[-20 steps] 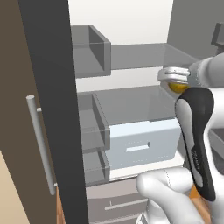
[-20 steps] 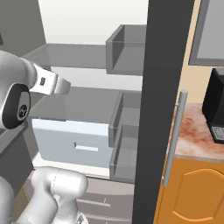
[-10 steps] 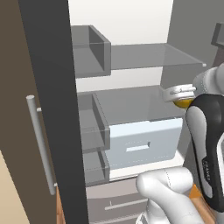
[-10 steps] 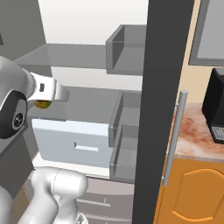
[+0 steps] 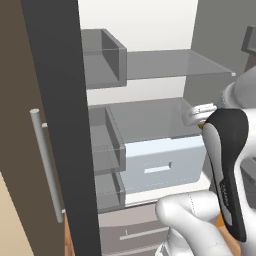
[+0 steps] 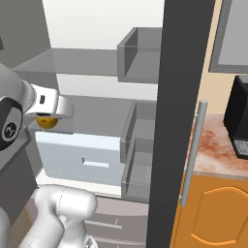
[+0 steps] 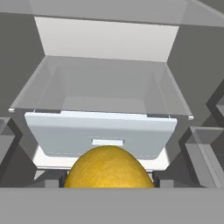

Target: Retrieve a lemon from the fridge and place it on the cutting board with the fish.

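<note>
The yellow-orange lemon (image 7: 109, 166) sits between my gripper's (image 7: 109, 183) two dark fingertips, and the gripper is shut on it. From the right base view, the lemon (image 6: 46, 123) hangs under the white hand in front of the open fridge (image 6: 97, 72), just above the pale drawer (image 6: 82, 152). In the left base view the hand (image 5: 200, 113) stands at the fridge's right side, over the same drawer (image 5: 160, 165). The cutting board and the fish are out of view.
The fridge's dark doors stand open at both sides: the left door (image 5: 55, 125) and the right door (image 6: 181, 106), each with a bar handle. Grey door bins (image 6: 140, 145) line them. A black coffee machine (image 6: 240, 116) stands on the marble counter (image 6: 213, 155).
The hand has come down and back toward me from the shelf level with the lemon still held. The fridge and its doors have not moved.
</note>
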### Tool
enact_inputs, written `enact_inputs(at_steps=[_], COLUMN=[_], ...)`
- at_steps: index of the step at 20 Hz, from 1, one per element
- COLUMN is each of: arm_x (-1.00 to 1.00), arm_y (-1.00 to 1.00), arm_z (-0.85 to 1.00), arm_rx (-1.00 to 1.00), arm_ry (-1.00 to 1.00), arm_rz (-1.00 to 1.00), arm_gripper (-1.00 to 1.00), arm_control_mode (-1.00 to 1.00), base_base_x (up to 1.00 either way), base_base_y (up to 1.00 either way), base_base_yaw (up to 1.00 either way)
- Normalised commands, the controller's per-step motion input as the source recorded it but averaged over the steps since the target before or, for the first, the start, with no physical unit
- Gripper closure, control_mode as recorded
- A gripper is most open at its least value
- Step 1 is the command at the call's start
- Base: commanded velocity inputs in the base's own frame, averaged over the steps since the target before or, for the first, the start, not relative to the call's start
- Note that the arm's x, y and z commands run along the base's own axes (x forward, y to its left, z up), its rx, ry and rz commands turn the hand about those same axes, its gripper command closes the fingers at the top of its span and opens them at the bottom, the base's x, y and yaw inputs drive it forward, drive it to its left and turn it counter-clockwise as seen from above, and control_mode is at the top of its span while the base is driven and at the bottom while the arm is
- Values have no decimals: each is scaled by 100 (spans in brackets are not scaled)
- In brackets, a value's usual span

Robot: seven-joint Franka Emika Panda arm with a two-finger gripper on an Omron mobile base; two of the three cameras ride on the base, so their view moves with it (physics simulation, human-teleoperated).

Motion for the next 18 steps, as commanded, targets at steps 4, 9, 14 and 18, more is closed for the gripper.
enact_inputs(at_steps=[4, 9, 14, 18], arm_x=[0, -23, -10, 0], arm_y=[0, 0, 0, 0], arm_z=[0, 0, 0, 0], arm_rx=[0, 0, 0, 0], arm_ry=[0, 0, 0, 0], arm_rz=[0, 0, 0, 0], arm_gripper=[100, 100, 100, 100], arm_control_mode=[-100, -100, 100, 100], base_base_x=[0, 0, -62, -81], base_base_y=[0, 0, 0, -5], base_base_yaw=[0, 0, 0, 0])
